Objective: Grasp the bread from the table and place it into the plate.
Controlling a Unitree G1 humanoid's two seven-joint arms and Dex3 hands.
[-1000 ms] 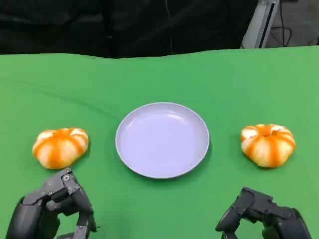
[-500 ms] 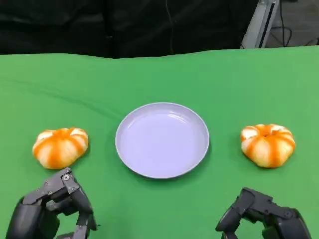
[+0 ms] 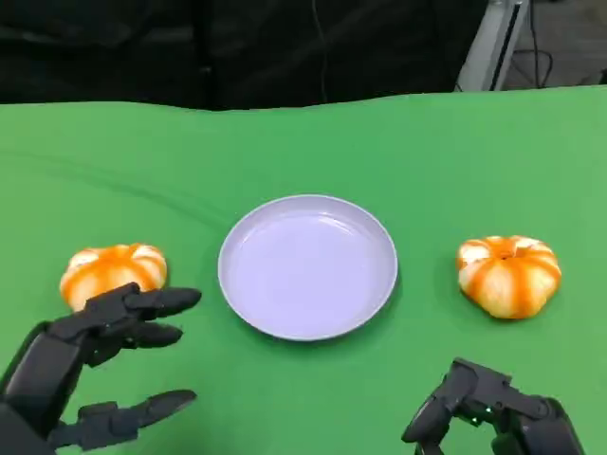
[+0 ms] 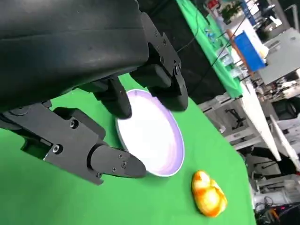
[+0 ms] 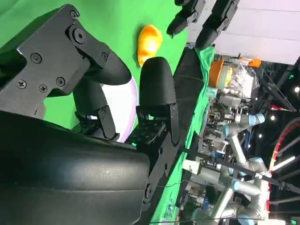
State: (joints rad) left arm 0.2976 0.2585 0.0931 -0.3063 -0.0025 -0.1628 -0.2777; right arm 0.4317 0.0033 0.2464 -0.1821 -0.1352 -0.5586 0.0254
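Green-covered bench (image 3: 303, 142), dark backdrop behind its far edge, a pale metal post at the far right. Pale lavender plate (image 3: 308, 265) at centre, nothing in it. Orange-and-white striped bread, left bun (image 3: 106, 267), on the bench well to the left of the plate; right bun (image 3: 509, 275) well to the right of it, about level with the plate's middle. Left hand (image 3: 90, 365) at near left, released, fingers (image 3: 156, 301) spread and pointing right toward the plate, thumb lower and apart, nothing held; upper fingers overlapping the near edge of the left bun in the head view, contact not clear. Right hand (image 3: 484, 417) at near right, low over the bench, fingers curled inward, clenched on nothing, well short of the right bun. Left wrist view: plate (image 4: 150, 136) beyond the black fingers (image 4: 112, 161), right bun (image 4: 208, 194) past it on the green. Right wrist view: left bun (image 5: 150, 42) far off, plate rim (image 5: 132, 101) behind the curled fingers.
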